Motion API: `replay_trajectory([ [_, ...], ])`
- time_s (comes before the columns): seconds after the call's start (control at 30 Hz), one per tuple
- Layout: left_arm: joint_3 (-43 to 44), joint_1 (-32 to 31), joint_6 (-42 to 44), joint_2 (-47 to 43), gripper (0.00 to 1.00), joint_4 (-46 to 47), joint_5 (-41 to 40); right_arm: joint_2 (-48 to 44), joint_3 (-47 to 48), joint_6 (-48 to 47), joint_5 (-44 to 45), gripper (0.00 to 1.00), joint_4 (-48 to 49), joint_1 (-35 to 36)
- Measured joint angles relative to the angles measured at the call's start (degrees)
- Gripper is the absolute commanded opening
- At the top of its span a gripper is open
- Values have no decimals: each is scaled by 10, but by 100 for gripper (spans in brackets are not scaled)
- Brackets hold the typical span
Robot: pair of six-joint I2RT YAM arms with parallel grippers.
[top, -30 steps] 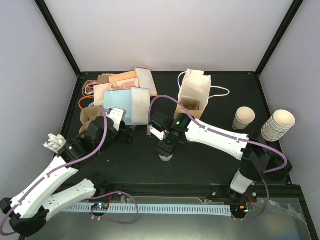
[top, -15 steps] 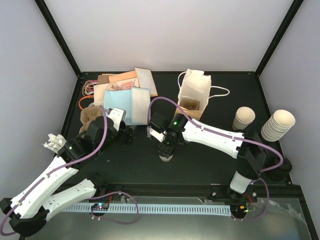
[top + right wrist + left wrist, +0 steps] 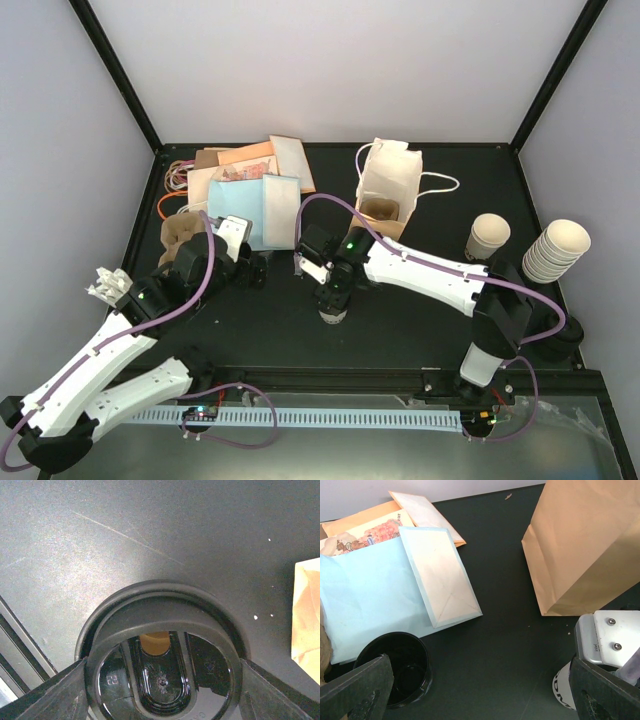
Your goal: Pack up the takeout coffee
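Right wrist view: the right gripper (image 3: 162,695) straddles the black lid of the takeout coffee (image 3: 162,677), which stands mid-table, though I cannot tell whether its fingers pinch yet. Grasping looks to be the step in hand; next it needs a straight lift over the rim of the open paper bag (image 3: 380,172) just behind. The left gripper (image 3: 252,272), wide open and empty, sits off to the side, leaving that path free.

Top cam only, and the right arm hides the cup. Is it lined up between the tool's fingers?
Observer: Yes. In the right wrist view its lid sits centred between the fingers.
Operator: Contact?
Observer: Both fingers reach the lid's rim; whether they grip is unclear.
Operator: Anything near the left tool?
Observer: Its wrist view shows an open black cup beside the left tool, at a blue envelope's edge.
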Motion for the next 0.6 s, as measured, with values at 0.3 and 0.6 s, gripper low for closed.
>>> replay_trajectory([
  [0.3,6,0,1,0,98,-4,0,-2,22,1,10,73,-16,0],
  [0.6,13,0,-1,-3,99,-4,0,-46,42,7,23,74,-22,0],
])
